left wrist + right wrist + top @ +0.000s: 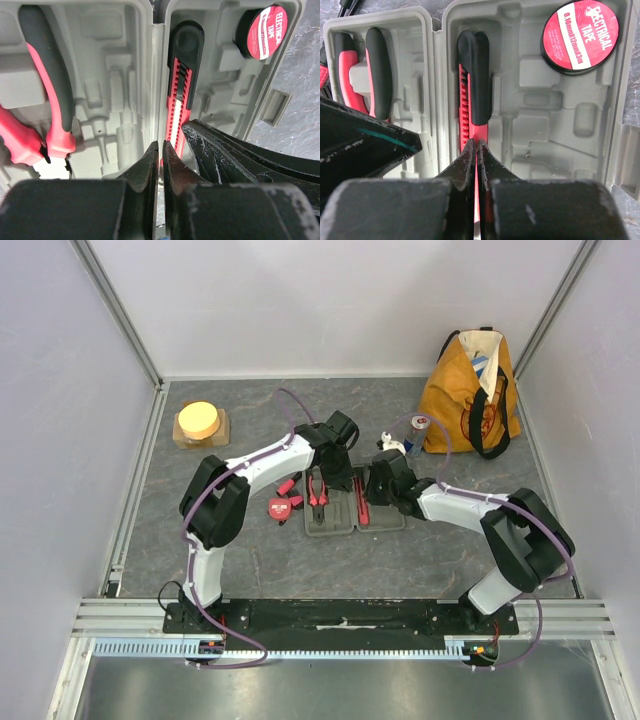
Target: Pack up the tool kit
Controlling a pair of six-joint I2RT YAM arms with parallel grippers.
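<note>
The grey tool kit case (385,521) lies open on the table. Red-and-black pliers (318,495) (50,100) fill its left half. A red-and-black cutter (361,505) (180,85) (475,80) and a roll of electrical tape (265,30) (580,35) sit in its right half. My left gripper (338,478) (160,147) is shut, with its tips over the hinge beside the cutter. My right gripper (376,486) (477,145) is shut, its tips down on the cutter's red body and nothing clamped between them. The two grippers stand close together over the case.
A round red tape measure (280,507) and a red-handled tool (290,486) lie on the table left of the case. An orange tote bag (470,390) stands at the back right with a can (418,435) beside it. A yellow disc on a block (200,423) is back left.
</note>
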